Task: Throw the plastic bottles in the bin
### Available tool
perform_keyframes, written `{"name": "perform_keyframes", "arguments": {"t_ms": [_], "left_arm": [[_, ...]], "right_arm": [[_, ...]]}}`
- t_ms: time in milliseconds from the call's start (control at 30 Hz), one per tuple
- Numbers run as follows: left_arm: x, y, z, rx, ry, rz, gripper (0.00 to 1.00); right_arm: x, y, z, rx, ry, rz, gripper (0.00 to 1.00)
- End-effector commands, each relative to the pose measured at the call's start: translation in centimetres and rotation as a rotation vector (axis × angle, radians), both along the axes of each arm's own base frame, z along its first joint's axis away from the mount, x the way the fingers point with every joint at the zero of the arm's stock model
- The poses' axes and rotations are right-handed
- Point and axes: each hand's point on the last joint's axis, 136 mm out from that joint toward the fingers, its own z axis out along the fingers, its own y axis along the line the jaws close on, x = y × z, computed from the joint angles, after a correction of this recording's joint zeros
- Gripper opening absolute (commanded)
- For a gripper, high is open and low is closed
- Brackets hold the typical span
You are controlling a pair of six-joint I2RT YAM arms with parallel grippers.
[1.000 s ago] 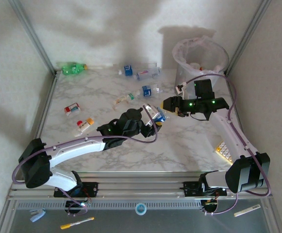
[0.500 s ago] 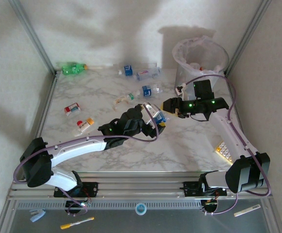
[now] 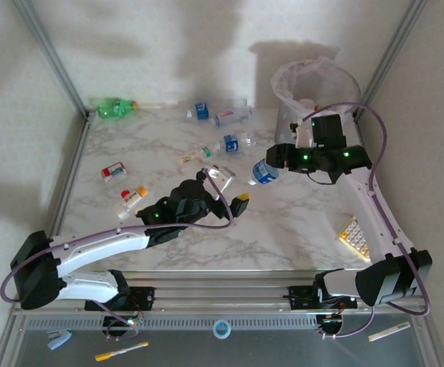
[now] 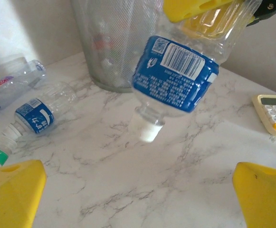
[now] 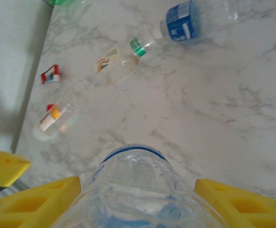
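Note:
My right gripper (image 3: 277, 159) is shut on a clear blue-labelled bottle (image 3: 264, 172) and holds it in the air just left of the bin (image 3: 289, 115). In the right wrist view the bottle (image 5: 138, 190) sits between the yellow fingers (image 5: 242, 204). In the left wrist view this bottle (image 4: 176, 78) hangs cap down in front of the bin (image 4: 114, 42). My left gripper (image 3: 225, 189) is open and empty, below and to the left of the bottle. Several more bottles lie on the table: a green one (image 3: 115, 108), blue-labelled ones (image 3: 200, 112) (image 3: 237, 143), and small red (image 3: 113, 172) and orange (image 3: 132, 197) ones.
A beige calculator (image 3: 357, 237) lies near the right edge, also in the left wrist view (image 4: 275, 114). The grey bin stands in the back right corner against the wall. Metal frame posts run along both sides of the marble table (image 3: 283, 222).
My left gripper opened, let go of the blue-labelled bottle and drew back to the left. My right gripper, shut on the bottle, lifted it up and toward the bin.

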Motion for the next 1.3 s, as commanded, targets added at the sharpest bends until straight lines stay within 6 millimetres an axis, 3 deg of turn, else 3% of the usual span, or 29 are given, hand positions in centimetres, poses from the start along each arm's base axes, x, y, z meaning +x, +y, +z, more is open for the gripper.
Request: {"name": "perform_keyframes", "arguments": {"t_ms": [0, 367, 667, 767, 900, 1100, 1267], "left_arm": [[-0.3, 1.4, 1.8, -0.081, -0.022, 0.053, 1.00], [-1.0, 5.8, 2.7, -0.158, -0.049, 0.166, 1.00], [-1.5, 7.2, 2.0, -0.182, -0.038, 0.201, 1.00], [-1.5, 7.5, 1.9, -0.186, -0.034, 0.209, 1.00], [-1.5, 7.9, 1.8, -0.182, -0.034, 0.224, 1.00], [-1.4, 8.7, 1.8, -0.186, -0.032, 0.261, 0.99], [-1.5, 10.2, 2.3, -0.216, -0.043, 0.304, 1.00]], "right_arm": [[0.3, -1.4, 2.1, -0.088, -0.098, -0.035, 0.32], [1.1, -3.3, 5.6, -0.182, -0.247, -0.079, 0.31], [2.4, -5.0, 8.5, -0.270, -0.357, -0.146, 0.31], [3.1, -6.3, 10.7, -0.320, -0.431, -0.211, 0.30], [3.8, -8.3, 15.6, -0.360, -0.610, -0.326, 0.29], [2.6, -9.6, 22.7, -0.282, -0.972, -0.449, 0.29], [1.6, -10.8, 25.7, -0.276, -1.139, -0.531, 0.27]]}}
